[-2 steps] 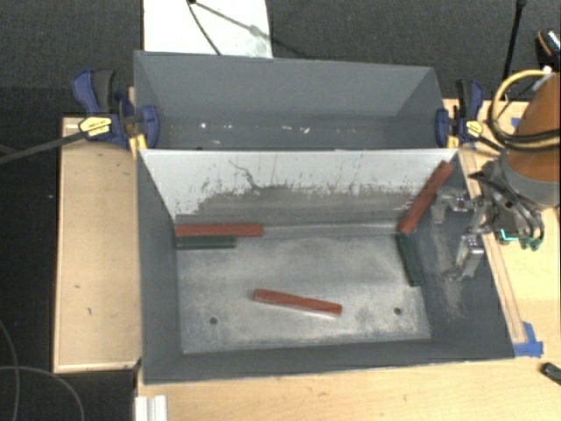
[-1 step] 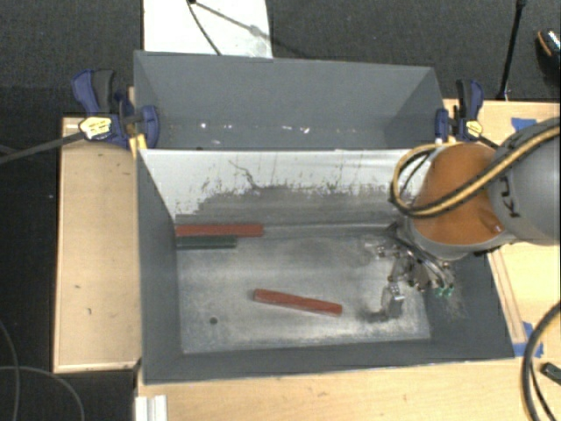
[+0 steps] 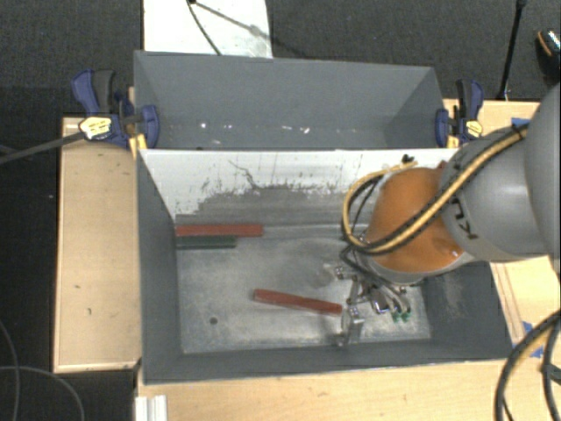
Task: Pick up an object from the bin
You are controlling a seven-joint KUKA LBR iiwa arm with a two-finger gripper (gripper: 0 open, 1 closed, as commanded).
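- A grey metal bin [image 3: 161, 305] is observed; its floor is scuffed and its back wall is scratched.
- The arm [image 3: 504, 196] is seen entering from the right. An orange cover [image 3: 412, 226] at its wrist is ringed by yellow and black cables [image 3: 355, 209].
- The gripper [image 3: 352, 321] is located low over the front-right part of the bin floor, below the orange cover.
- Whether the gripper is wide, narrow or closed on anything cannot be told, as its tip is lost among metal parts and shadow.
- A long red-brown stick [image 3: 294, 300] is noted lying flat on the floor near the middle front. It is slightly angled, with its left end further back than its right.
- The stick's right end is found just beside the gripper; contact cannot be confirmed.
- A second red-brown bar [image 3: 217, 230] is recorded at the back left, lying level along the foot of the back wall, well apart from the gripper.
- A dark strip is seen directly under that bar; whether it is a shadow or a separate thing cannot be told.
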